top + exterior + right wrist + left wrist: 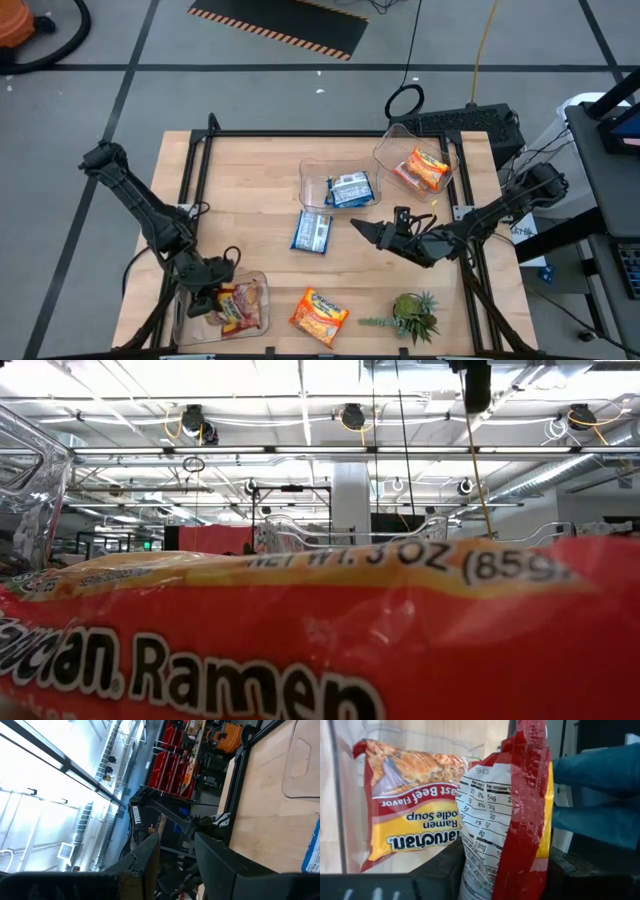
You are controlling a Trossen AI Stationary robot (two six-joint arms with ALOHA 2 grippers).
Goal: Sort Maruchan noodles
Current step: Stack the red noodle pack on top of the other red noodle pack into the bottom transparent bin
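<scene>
Left pincer [222, 297], clamped on a red packet [512, 820], hangs over the seven-o'clock bin [255, 281], apparently sorting reds together; right pincer [362, 230], fingers apart and empty, waits mid-tabletop [250, 190] beside a blue packet [312, 232].

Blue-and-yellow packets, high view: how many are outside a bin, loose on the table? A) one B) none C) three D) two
A: one blue-and-yellow packet lies loose on the wood just outside the center clear bin, while the other blue-and-yellow packet sits inside that bin.
</scene>
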